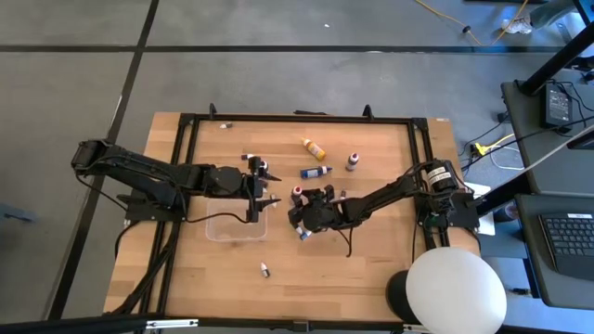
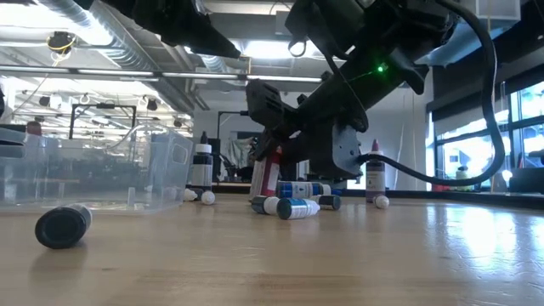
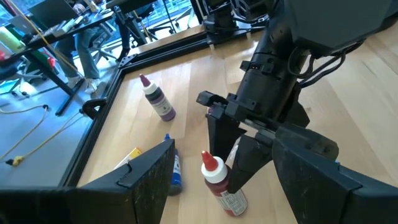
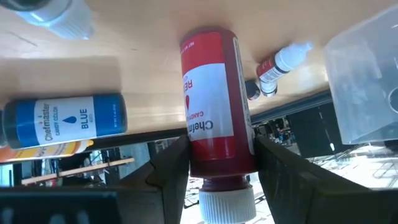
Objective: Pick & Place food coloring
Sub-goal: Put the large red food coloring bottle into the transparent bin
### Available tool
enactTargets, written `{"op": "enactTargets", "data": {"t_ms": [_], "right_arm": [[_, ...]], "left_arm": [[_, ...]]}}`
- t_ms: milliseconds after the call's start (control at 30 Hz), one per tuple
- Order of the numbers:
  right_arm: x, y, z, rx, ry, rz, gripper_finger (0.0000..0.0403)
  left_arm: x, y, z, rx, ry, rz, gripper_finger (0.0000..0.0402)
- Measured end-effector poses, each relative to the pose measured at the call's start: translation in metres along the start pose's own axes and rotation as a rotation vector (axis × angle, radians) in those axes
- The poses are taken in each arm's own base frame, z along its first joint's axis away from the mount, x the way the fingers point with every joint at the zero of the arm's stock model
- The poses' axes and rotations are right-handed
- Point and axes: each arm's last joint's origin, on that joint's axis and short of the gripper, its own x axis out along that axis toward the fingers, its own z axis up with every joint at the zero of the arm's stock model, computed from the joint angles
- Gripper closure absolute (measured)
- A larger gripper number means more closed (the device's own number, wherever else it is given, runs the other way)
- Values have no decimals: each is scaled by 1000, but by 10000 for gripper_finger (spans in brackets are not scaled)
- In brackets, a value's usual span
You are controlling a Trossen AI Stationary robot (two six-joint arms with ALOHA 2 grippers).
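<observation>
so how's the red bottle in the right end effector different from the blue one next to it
The red bottle sits clamped between the right end effector's fingers; the blue bottle lies loose on the table. The red label is red and white, the blue label blue and white. Both are Chefmaster coloring bottles.

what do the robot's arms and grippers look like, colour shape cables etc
Both arms are dark, near black, built of jointed segments. The left arm ends in a left gripper with two flat, angular dark fingers. The right arm carries a black cable looping from its right gripper; a green light glows on it in the low view.
</observation>
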Motion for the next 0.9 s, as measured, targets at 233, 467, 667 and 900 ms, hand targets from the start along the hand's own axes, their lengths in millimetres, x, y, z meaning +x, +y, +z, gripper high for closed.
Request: {"op": "enactTargets", "data": {"t_ms": [233, 467, 667, 900], "right_arm": [[-1, 0, 0, -36, -4, -6, 225], [-3, -2, -2, -44, -20, -29, 225], [-3, -4, -3, -21, -6, -46, 225], [-3, -3, -2, -41, -31, -54, 225]], "left_arm": [[0, 0, 0, -1, -1, 0, 137], [0, 0, 0, -3, 0, 0, 137], [0, 0, 0, -2, 0, 0, 137], [0, 0, 0, -2, 0, 0, 137]]}}
